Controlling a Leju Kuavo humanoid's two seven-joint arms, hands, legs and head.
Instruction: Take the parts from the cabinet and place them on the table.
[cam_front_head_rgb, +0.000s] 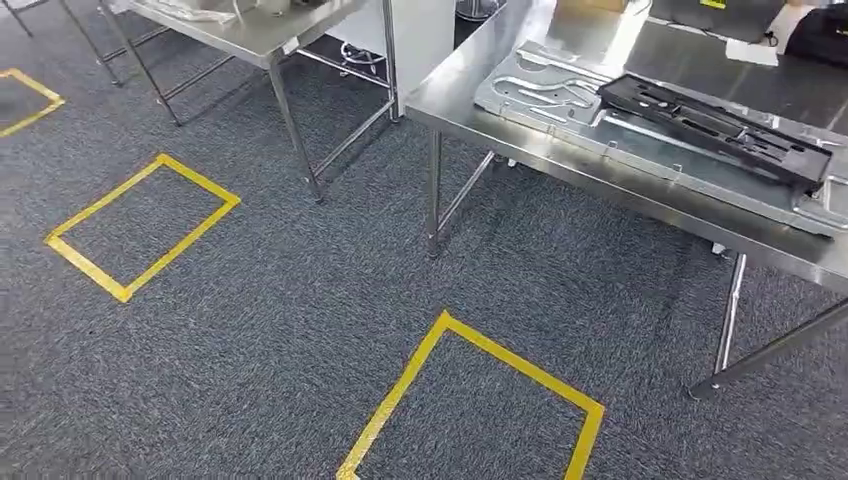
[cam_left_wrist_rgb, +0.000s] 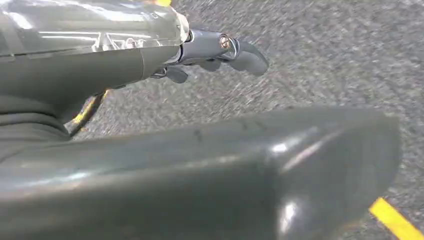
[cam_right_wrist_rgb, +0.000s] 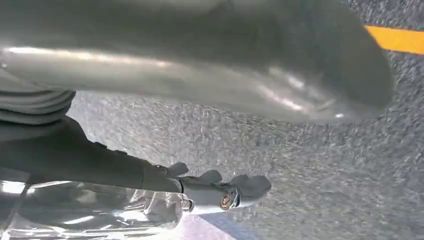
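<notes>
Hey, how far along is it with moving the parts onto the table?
Looks partly done: a black part lies on silver metal panels on the steel table. Nothing is in hand: the left hand and right hand hang over the carpet with fingers apart, empty. The head view looks down at yellow floor squares. Whether more parts wait in the cabinet, I can't tell.

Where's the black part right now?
Head view, right side: the black part lies across the silver metal panel on the steel table.
</notes>
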